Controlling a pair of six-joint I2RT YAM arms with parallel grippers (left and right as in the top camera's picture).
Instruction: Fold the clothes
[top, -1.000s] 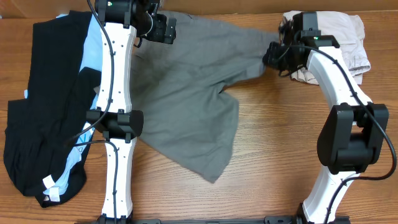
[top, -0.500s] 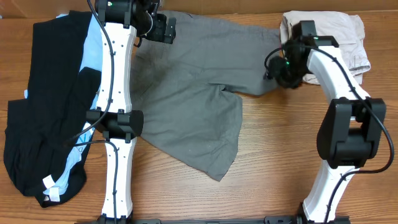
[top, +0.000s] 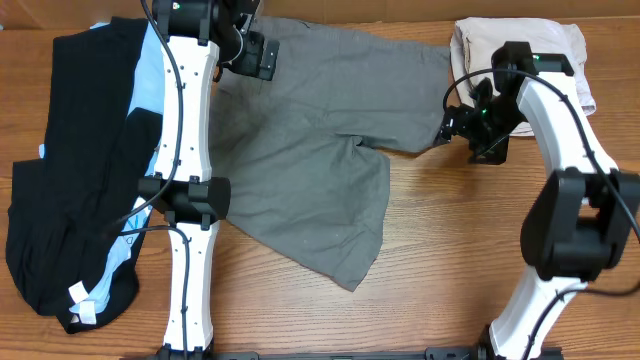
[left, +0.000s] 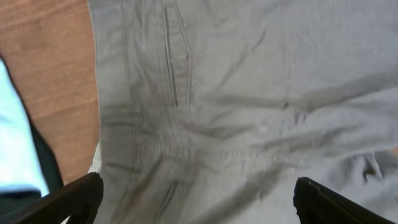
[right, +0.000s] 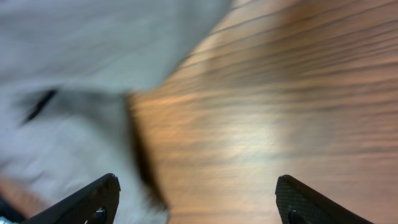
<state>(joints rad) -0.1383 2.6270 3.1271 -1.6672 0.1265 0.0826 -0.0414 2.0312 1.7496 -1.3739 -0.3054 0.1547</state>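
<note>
Flattening looks to be the step in hand. The grey shorts (top: 320, 130) lie spread on the surface (top: 440, 250), from the middle to the far side. One leg reaches right and the other slants toward the near side. Our left hand (top: 258, 55) hovers open over their far left part, holding nothing. Our right hand (top: 462, 128) stands open and empty too, just beside the tip of the right leg, above bare wood.

We judge that no fold has been made yet. The next move calls for each hand to grip a hem or edge, so that one leg can be laid over the other without dragging the cloth.

The beige shorts (top: 560, 45) sit at the far right. The black garment (top: 70, 180) and light-blue garment (top: 148, 70) lie at the left. The left arm hides the grey shorts' left edge. The right wrist view is blurred, and the pale cloth at its left is perhaps the leg's hem.
</note>
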